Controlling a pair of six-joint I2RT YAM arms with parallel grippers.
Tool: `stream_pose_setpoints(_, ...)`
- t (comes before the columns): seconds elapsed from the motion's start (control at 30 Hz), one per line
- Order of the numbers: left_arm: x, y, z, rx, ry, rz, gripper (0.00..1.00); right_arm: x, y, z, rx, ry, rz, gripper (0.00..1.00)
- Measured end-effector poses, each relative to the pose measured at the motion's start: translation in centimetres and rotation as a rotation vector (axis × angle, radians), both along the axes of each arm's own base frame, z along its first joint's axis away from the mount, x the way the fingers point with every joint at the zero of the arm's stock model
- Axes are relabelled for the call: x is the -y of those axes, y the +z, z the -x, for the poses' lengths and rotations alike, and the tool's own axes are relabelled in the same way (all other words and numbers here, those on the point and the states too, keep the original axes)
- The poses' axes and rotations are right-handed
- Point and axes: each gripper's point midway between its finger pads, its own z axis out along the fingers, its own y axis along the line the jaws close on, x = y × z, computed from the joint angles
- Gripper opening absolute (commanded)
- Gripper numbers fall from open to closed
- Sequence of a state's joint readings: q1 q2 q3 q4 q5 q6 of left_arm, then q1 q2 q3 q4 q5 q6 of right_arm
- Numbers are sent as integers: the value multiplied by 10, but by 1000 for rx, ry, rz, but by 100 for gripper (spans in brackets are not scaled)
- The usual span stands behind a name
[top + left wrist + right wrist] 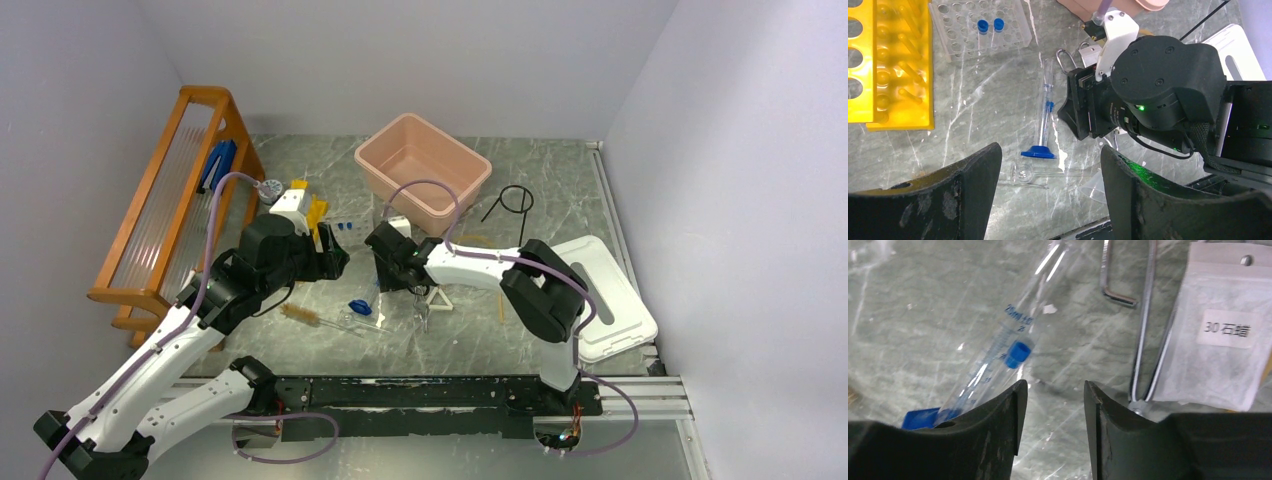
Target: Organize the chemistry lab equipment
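A clear graduated cylinder [1046,107] with a blue base [1038,151] lies flat on the marble table. My left gripper [1050,151] hovers over its base end, open and holding nothing. My right gripper [1054,386] hangs low beside the same cylinder [1013,342], also open and empty. Metal tongs [1144,315] lie just to its right. A yellow tube rack [893,65] stands beside a clear rack [963,40] holding two blue-capped tubes [989,25]. A brown-bristle brush [300,315], a white triangle [438,298] and a black wire tripod [512,200] lie on the table.
A pink tub [470,185] stands at the back centre and a white lid [610,300] lies at the right. A wooden rack [170,200] lines the left wall. A labelled white packet [1223,355] lies by the tongs. A clear funnel [1093,187] and thin glassware [1023,172] sit near the cylinder's base.
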State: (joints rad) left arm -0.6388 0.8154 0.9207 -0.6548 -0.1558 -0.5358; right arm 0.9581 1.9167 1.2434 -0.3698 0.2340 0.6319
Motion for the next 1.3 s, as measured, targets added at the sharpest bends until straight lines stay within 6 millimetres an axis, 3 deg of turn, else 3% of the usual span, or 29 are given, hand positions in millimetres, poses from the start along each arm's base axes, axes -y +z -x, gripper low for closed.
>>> stream_pose_setpoints(0.27,0,0,0,0,0,0,76,-20,5,14,-50,36,-84,49)
stream_pose_setpoints(0.57,0,0,0,0,0,0,76,-39,16,8,-41,30,-139,50)
stream_pose_setpoints(0.8,0,0,0,1,0,-1,76,-45,-2,9,-20,27,-74,45)
stream_pose_setpoints(0.97,0,0,0,1,1,-1,76,-43,-4,10,15,18,-25,44)
stream_pose_setpoints(1.17,0,1,0,3,0,0,76,-39,-5,6,50,0,27,22)
stream_pose_setpoints(1.3,0,1,0,3,1,1,76,-34,-6,3,64,-13,48,15)
